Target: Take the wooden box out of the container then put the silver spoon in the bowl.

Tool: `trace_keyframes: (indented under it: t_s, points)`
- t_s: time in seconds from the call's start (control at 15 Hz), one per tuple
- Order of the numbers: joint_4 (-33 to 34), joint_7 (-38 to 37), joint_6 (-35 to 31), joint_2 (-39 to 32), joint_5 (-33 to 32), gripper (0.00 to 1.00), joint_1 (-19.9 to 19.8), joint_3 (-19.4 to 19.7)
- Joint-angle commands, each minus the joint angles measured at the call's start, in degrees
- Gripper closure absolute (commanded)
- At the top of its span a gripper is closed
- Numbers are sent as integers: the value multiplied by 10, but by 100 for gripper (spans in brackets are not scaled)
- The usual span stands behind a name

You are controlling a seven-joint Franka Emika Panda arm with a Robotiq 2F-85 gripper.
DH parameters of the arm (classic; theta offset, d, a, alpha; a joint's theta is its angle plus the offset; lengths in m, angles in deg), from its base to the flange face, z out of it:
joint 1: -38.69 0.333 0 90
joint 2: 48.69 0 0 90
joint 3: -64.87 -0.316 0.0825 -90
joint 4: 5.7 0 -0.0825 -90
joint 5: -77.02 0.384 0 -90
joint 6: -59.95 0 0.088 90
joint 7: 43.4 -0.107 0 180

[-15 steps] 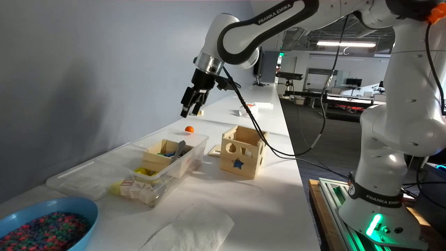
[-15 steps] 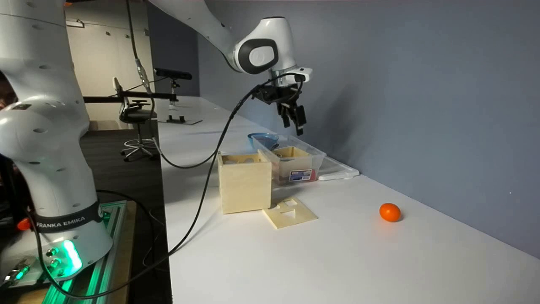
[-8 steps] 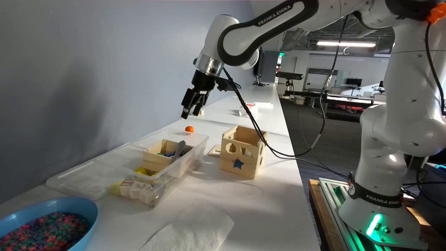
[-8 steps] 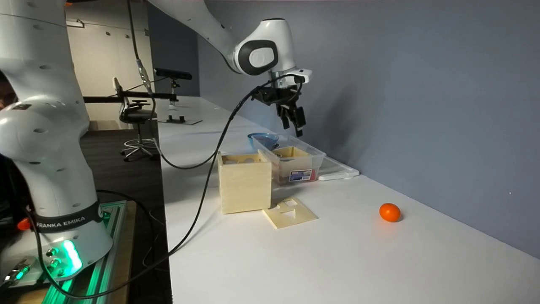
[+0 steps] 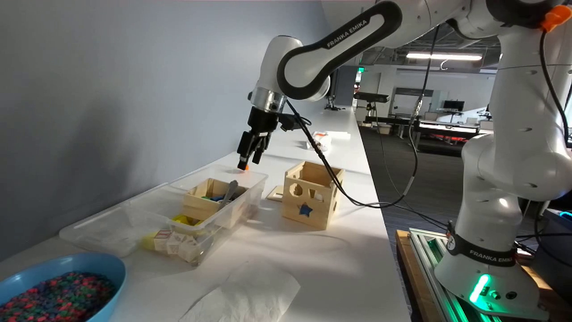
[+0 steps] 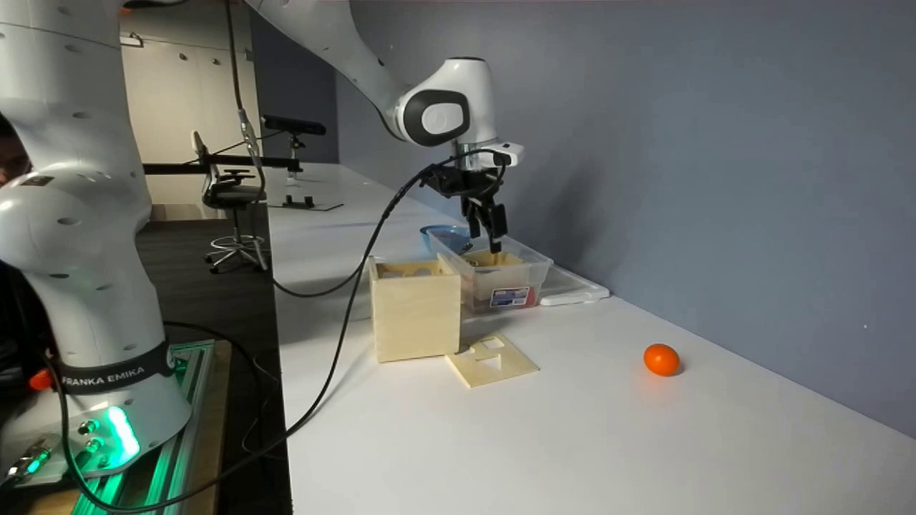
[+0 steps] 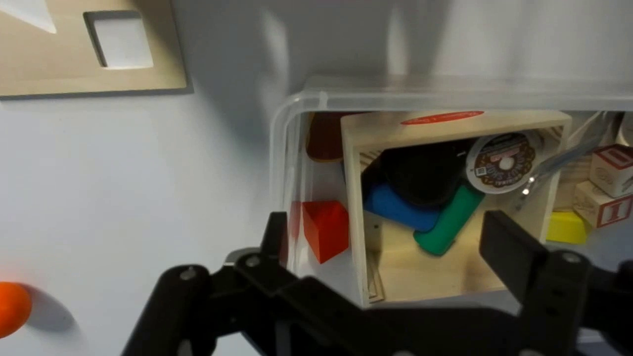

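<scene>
The wooden box, pale and open-topped, sits inside the clear plastic container. In the wrist view blue and green pieces, a dark round thing and a coffee pod lie in the box. The silver spoon leans over the box's edge, handle up. My gripper hangs above the container with nothing held. Its fingers stand wide apart, one over the container's end rim, the other over the box's interior. The blue bowl, speckled inside, stands beyond the container's far end.
A red block lies between box and container wall. A wooden cube with cut-outs and its flat panel are beside the container. The container's lid lies along the wall. An orange ball and a paper towel are on the table.
My gripper has come down toward the container, mostly in the last half second. Its jaws remain open, and the objects have not moved.
</scene>
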Motion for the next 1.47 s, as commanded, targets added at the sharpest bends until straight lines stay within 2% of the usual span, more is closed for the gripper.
trace_keyframes:
  t_s: [0.0,0.4,0.93,1.4]
  points:
    - [3,3,13,-3,6,0,7,-8]
    - [22,-11,6,-39,1,0,13,-13]
    - [95,-13,16,-117,0,0,14,-12]
    - [129,-29,16,-110,16,0,2,-4]
